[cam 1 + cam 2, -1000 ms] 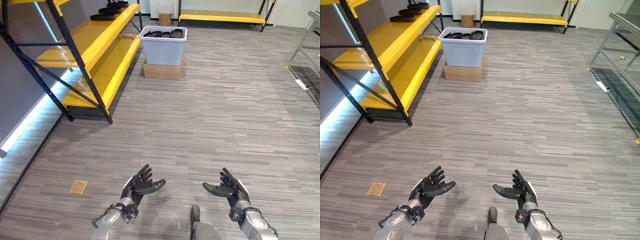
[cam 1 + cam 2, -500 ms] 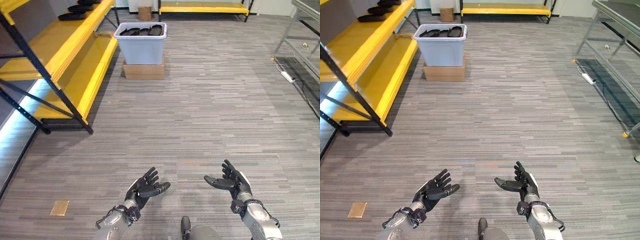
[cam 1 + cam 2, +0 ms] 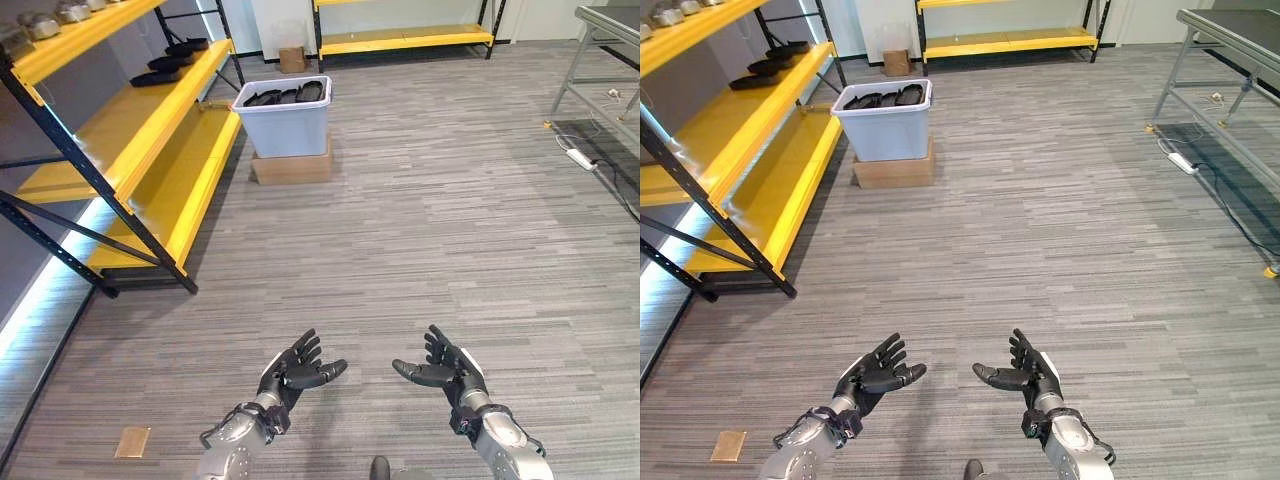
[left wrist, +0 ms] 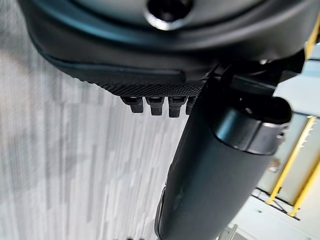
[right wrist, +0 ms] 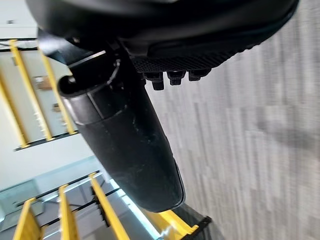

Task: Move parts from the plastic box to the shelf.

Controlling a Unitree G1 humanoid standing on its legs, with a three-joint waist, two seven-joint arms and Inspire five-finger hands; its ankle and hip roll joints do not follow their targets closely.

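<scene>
Left eye view: left hand (image 3: 298, 368) and right hand (image 3: 444, 368) spread wide, palms empty; plastic box (image 3: 285, 117) of dark parts (image 3: 286, 96) stands far ahead of both. Right eye view: yellow shelf (image 3: 752, 110) beside box. Parts look stiff, light; grasp by an edge.

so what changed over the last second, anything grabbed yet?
Nothing grabbed. Both hands rose a little, and the whole scene shifted in view. The left robot hand and right robot hand stay open, palms facing, holding nothing. The plastic box of dark parts is still on its cardboard carton beside the yellow shelf.
</scene>
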